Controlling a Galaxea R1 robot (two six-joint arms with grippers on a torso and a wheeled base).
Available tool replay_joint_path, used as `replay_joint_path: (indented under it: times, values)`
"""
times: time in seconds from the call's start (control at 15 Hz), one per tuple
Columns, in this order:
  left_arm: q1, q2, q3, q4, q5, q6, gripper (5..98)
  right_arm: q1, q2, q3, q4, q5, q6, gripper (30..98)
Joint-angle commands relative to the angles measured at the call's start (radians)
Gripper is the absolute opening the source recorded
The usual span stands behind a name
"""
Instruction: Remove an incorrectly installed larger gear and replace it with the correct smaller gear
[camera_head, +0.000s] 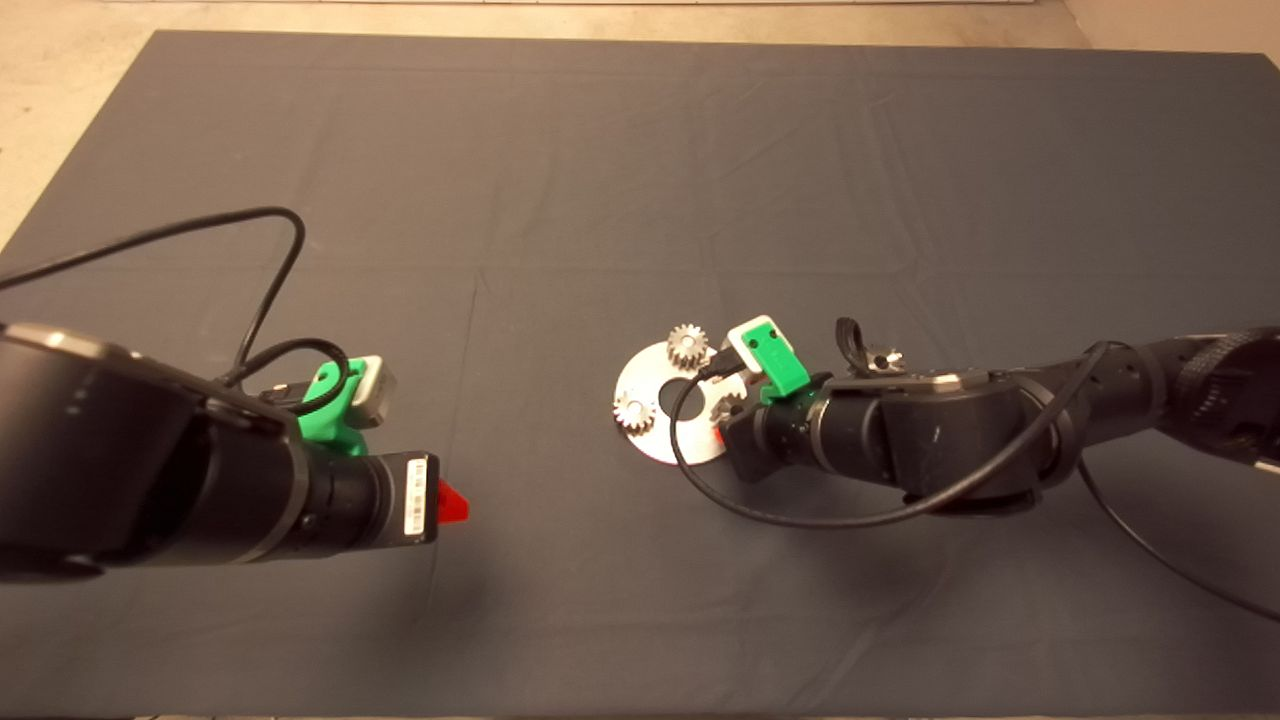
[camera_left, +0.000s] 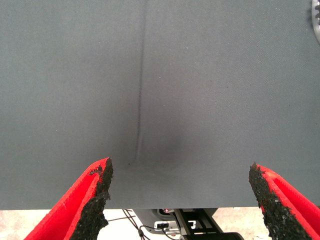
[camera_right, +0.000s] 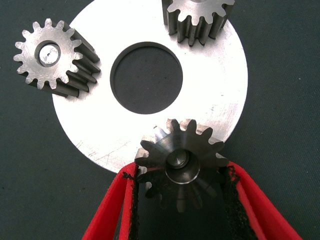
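Looking down from the head camera, the round metal plate lies on the dark mat right of centre, with two small gears standing on its rim. The right gripper reaches in over the plate's near-right edge. Another gear sits on the mat behind that arm, mostly hidden. The left gripper hovers well to the left, over bare mat.

Left wrist view: fingers spread wide, nothing between them, only mat below.

Right wrist view: the pads press against both sides of the smaller gear, which is held just above the plate's edge. Two matching gears stand elsewhere on the plate.
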Motion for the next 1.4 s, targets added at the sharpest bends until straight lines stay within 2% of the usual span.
replay_joint_path:
  times: [0.0,0.4,0.67,1.13,1.27,1.33]
  values:
    - [-0.008,-0.001,0.017,0.005,0.132,0.001,69.0,0.019,0.011,0.021,0.015,-0.111,0.003,35.9]
    - [-0.008,0.003,0.01,0.007,0.132,0.001,69.0,0.019,0.01,0.018,0.014,-0.111,0.001,37.9]
    - [-0.008,0.005,0.004,0.008,0.132,0.001,69.0,0.019,0.011,0.019,0.015,-0.111,-0.002,43.2]
    - [-0.008,0.007,-0.009,0.006,0.132,0.004,69.0,0.022,-0.01,0.024,0.016,-0.111,-0.002,43.4]
    - [-0.008,0.0,-0.014,0.003,0.132,0.033,69.0,0.031,-0.027,0.039,0.02,-0.111,0.007,49.0]
    - [-0.008,-0.006,-0.016,-0.002,0.132,0.044,69.0,0.055,-0.043,0.06,0.037,-0.111,0.014,51.8]
